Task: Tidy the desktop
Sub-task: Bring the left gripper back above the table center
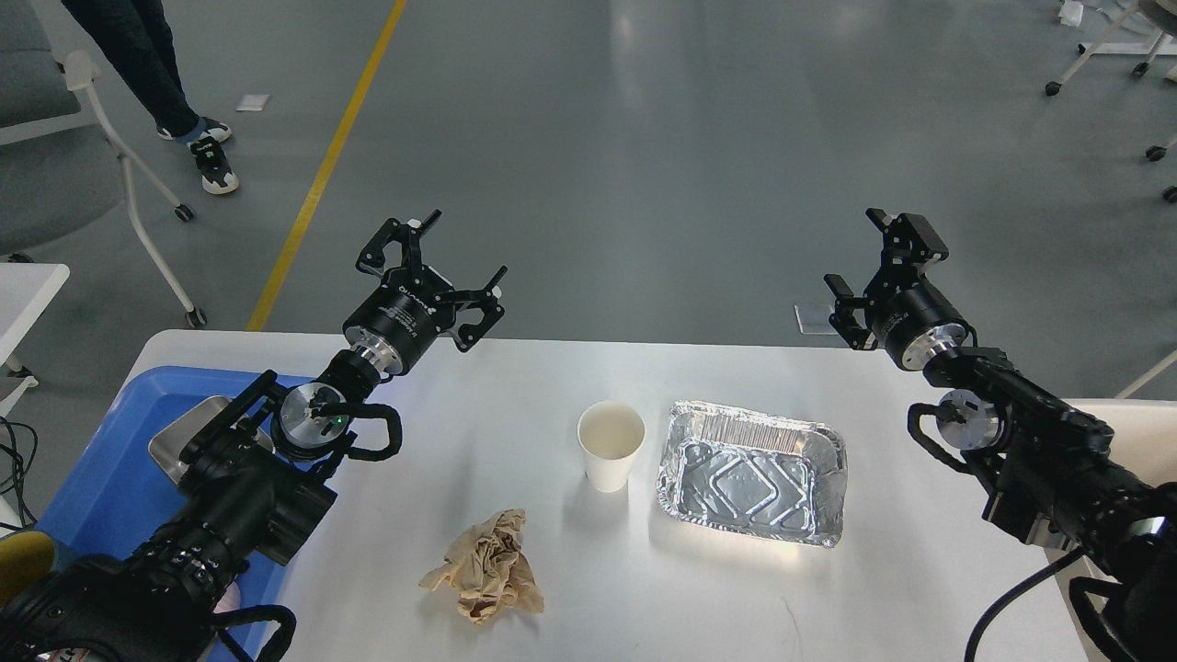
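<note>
The white desktop [552,386] carries a white paper cup [609,446] standing upright at the middle, a crumpled brown paper wad [485,567] in front of it, and an empty foil tray [749,472] to the cup's right. My left gripper [439,276] is open and empty, held above the desktop's far edge, left of the cup. My right gripper [878,267] is open and empty, held above the far right edge, beyond the foil tray.
A blue plastic tray [119,478] lies at the desktop's left end, holding a square steel tin [175,439]; my left arm hides most of it. A small white table corner [23,285] and a chair [83,138] stand at the left. A person's legs [175,101] are beyond.
</note>
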Robot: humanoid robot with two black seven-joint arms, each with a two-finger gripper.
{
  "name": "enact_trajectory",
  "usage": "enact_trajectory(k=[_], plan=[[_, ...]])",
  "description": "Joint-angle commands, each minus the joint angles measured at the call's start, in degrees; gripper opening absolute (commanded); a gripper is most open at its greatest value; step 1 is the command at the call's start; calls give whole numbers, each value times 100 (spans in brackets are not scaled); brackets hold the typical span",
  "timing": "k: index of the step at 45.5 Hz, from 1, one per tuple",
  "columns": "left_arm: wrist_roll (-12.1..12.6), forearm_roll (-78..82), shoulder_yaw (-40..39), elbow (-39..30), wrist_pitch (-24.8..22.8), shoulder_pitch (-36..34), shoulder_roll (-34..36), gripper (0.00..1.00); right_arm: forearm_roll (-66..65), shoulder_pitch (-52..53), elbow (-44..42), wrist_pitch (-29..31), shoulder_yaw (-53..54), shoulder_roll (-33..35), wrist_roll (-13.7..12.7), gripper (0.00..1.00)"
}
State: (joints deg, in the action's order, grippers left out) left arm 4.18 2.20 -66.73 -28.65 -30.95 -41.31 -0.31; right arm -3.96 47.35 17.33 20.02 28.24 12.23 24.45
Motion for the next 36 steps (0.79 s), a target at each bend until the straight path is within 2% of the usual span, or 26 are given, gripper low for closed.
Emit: enact_trajectory(k=[1, 9, 16, 24, 30, 36], plan=[[-75, 0, 2, 0, 1, 44, -30, 97, 18, 2, -11, 2, 33, -10, 7, 100], [-119, 0, 2, 0, 1, 44, -57, 97, 106, 19, 33, 11, 138, -142, 112, 100], [-137, 0, -6, 0, 1, 53, -83, 97, 114, -42, -2, -77, 323, -159, 394, 100], [-137, 0, -6, 0, 1, 158, -65, 97, 36, -68, 86, -147, 261, -247, 376, 100], [-128, 0, -6, 0, 1, 167, -39, 97, -447, -25, 393, -138, -431, -142, 376, 100], [-128, 0, 11, 0, 1, 176, -4, 97, -1203, 55, 613, -173, -1101, 262, 376, 100]])
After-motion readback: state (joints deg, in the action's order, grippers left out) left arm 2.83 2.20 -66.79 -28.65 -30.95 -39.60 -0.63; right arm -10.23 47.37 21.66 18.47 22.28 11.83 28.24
